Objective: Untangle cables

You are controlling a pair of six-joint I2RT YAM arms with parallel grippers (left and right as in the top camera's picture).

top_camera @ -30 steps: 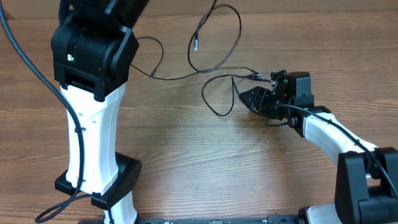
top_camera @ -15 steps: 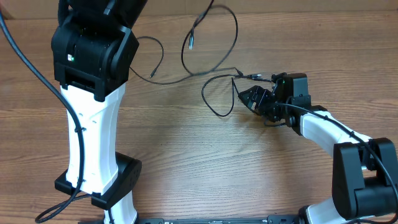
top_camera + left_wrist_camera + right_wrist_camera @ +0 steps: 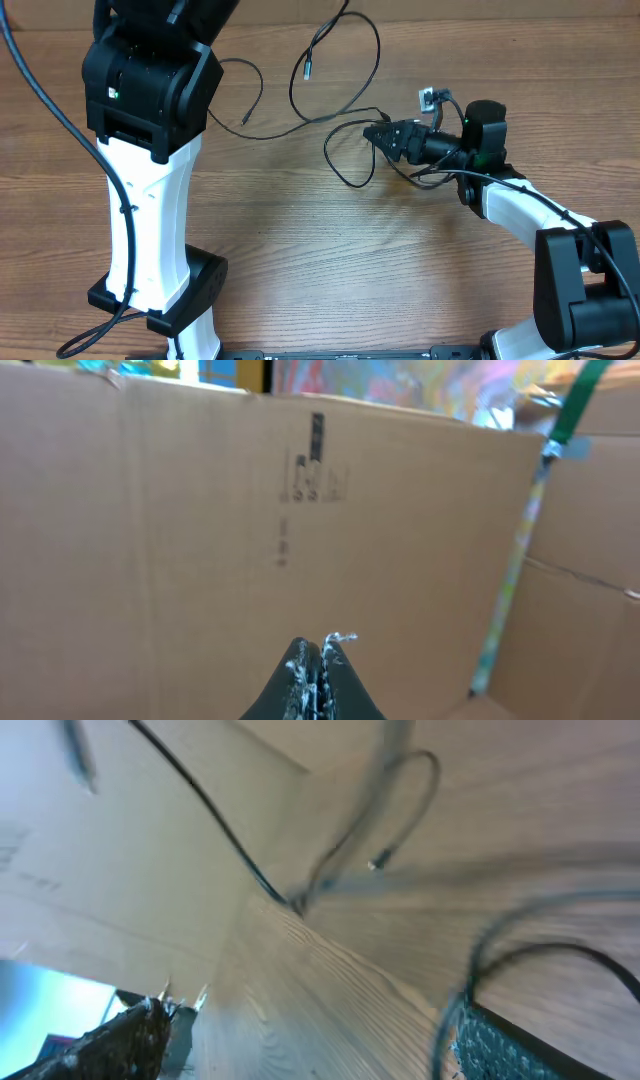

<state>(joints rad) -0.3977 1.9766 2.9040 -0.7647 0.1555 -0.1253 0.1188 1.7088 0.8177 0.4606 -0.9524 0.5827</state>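
- At far left, the left arm (image 3: 150, 150) stands tall over the table (image 3: 300, 270) (its tip is out of the overhead view).
- From the wrist camera, the left gripper (image 3: 318, 660) has its fingers pressed together and faces a box (image 3: 180, 510). No cord shows between them.
- Across the far middle of the table lie the cables (image 3: 300, 125). One long run goes rightward from beside the left arm, and a big curve rises past the far edge. A plug (image 3: 307, 70) sits inside that curve.
- Right of centre, a smaller loop (image 3: 338, 172) lies just left of the right gripper (image 3: 385, 133) and meets the long run close to its tip.
- The right gripper points left, raised well over the wood, with jaws apart (the wrist view shows both fingers spread wide). It clamps nothing. Blurred cord passes close to one finger, but I cannot tell whether any lies between them.
- Progress looks partial. The cords lie in open curves rather than a knot, yet they cross near the right gripper. That crossing remains to be parted and each cord laid separately.
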